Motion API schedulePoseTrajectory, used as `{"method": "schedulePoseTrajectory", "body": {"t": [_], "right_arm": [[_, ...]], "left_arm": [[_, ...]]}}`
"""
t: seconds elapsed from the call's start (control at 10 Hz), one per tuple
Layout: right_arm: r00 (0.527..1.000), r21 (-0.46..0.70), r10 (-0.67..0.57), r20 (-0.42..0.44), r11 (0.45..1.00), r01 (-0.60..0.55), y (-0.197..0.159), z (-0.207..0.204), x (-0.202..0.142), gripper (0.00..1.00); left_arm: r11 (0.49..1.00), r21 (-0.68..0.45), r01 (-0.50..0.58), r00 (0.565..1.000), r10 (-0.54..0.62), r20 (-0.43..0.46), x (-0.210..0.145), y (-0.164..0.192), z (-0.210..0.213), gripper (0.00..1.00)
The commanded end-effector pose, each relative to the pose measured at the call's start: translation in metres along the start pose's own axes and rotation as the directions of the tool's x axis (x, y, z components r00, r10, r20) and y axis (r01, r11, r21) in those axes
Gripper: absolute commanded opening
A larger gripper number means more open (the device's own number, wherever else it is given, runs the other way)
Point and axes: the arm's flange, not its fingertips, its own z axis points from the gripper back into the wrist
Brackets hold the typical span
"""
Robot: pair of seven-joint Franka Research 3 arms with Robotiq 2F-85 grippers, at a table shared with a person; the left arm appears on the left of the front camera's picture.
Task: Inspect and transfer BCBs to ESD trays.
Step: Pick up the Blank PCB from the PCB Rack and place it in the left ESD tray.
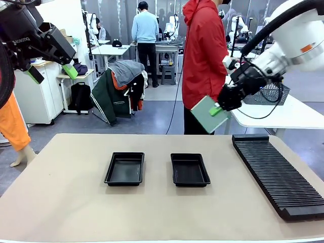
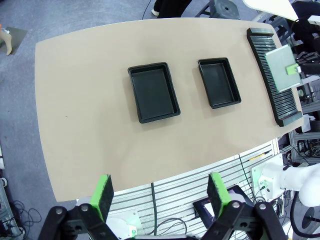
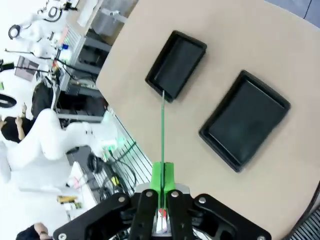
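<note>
A BCB [image 1: 204, 114], a thin green board, hangs tilted in the air above the table's far right edge, with my right gripper [image 1: 216, 109] shut on its edge. In the right wrist view the BCB [image 3: 162, 125] runs edge-on as a thin green line out of the right gripper [image 3: 162, 172]. From the left wrist view the BCB [image 2: 280, 67] floats over the rack. Two empty black ESD trays [image 1: 125, 169] [image 1: 190, 170] lie side by side mid-table, also seen as the ESD trays [image 2: 152, 92] [image 2: 218, 82]. High at the far left, my left gripper [image 1: 50, 73] [image 2: 160, 192] is open and holds nothing.
A long black ribbed rack [image 1: 278, 174] [image 2: 286, 107] lies along the table's right side. A person in a red jacket [image 1: 205, 55] stands at the far edge, just behind the held board. A wire basket [image 1: 276, 93] sits on the white table behind.
</note>
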Motion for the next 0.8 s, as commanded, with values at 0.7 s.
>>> {"method": "schedulePoseTrajectory", "body": {"t": [0.7], "right_arm": [[0.962,0.211,-0.227,0.154,0.958,0.193,0.016,-0.212,0.086,0.03]], "left_arm": [[1.0,0.007,-0.002,1.0,0.002,-0.002,0.0,0.0,0.0,1.0]]}}
